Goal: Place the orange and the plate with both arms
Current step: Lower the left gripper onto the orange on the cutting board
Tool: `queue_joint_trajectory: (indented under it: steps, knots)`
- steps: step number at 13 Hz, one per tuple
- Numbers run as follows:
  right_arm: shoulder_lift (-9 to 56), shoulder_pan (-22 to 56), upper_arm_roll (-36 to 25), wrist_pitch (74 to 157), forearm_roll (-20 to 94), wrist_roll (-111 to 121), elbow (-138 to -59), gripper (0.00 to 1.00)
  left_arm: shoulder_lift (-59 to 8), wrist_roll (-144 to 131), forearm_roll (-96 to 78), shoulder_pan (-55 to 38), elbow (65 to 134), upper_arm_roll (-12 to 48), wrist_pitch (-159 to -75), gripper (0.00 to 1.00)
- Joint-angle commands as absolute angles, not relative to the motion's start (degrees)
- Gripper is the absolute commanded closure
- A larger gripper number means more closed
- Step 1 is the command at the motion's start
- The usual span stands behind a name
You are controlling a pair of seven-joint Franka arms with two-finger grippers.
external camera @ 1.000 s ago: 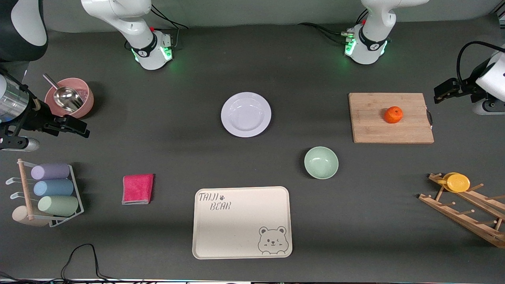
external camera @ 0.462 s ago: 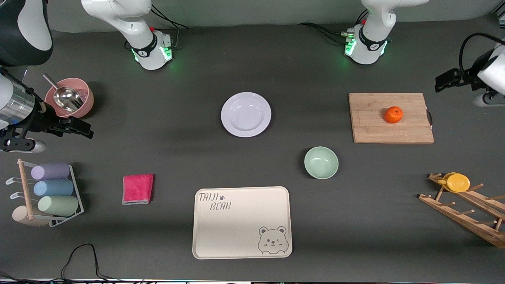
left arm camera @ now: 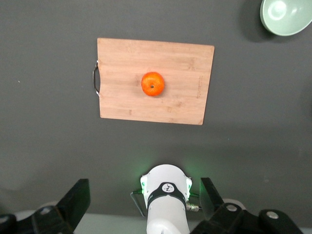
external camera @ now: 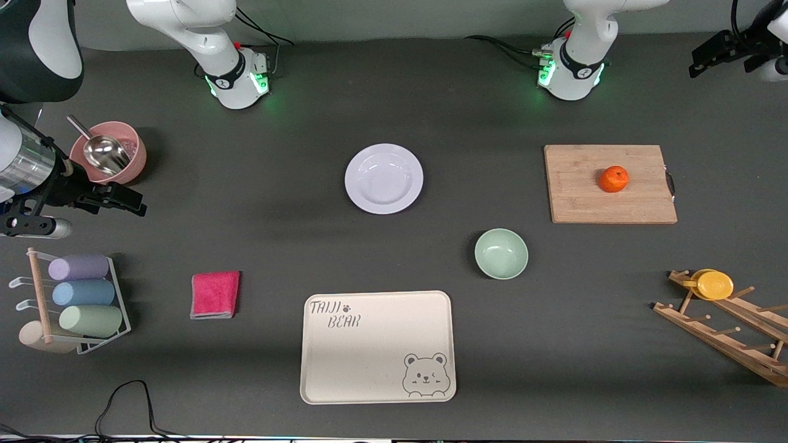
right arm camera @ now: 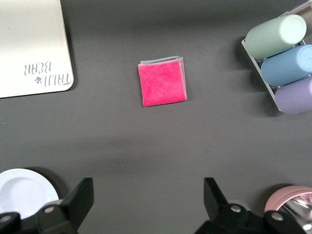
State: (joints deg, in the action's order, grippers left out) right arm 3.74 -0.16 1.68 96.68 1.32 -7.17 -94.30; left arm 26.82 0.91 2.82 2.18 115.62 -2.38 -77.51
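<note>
1. The orange (external camera: 614, 179) sits on a wooden cutting board (external camera: 609, 203) toward the left arm's end of the tabletop (external camera: 277, 246). Nothing is touching it.
2. The plate (external camera: 383, 178) lies flat on the tabletop near the middle, well apart from the cutting board. It has nothing on it.
3. The left gripper (external camera: 717, 52) is up in the air over the edge of the tabletop at the left arm's end. Its fingers (left arm camera: 75, 200) are wide apart and hold nothing.
4. In the left wrist view, the orange (left arm camera: 153, 84) shows far below, in the middle of the cutting board (left arm camera: 122, 97).
5. The right gripper (external camera: 120, 200) is up in the air over the right arm's end of the tabletop, close to a pink bowl (external camera: 132, 163) with a metal scoop (external camera: 101, 151) in it. Its fingers (right arm camera: 78, 200) are wide apart and hold nothing.
6. A mint-green bowl (external camera: 501, 253) sits nearer to the front camera than the plate and the cutting board.
7. A beige bear tray (external camera: 378, 346) lies nearer still, with nothing on it.
8. A pink cloth (external camera: 215, 295) lies beside the tray, toward the right arm's end.
</note>
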Motion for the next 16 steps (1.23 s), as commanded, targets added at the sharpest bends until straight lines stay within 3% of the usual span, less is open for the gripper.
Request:
queue_joint_trajectory:
  steps: [1, 10, 16]
  knots:
    - [2.72, 0.18, 1.32, 97.12, 1.59, -5.98, -95.80, 0.00, 26.55, 1.49, 2.46, 2.29, 120.22, -2.11, -81.80, 0.00]
    - [3.78, 0.18, 1.49, 96.86, -1.93, -5.27, -93.96, 0.00, 22.43, 0.62, 4.48, 2.37, 146.66, -2.02, -109.91, 0.00]
    - [3.25, 0.44, 1.93, 95.54, -1.76, -5.36, -94.48, 0.00, 8.63, 0.62, 4.66, 2.55, 149.41, -2.20, -124.78, 0.00]
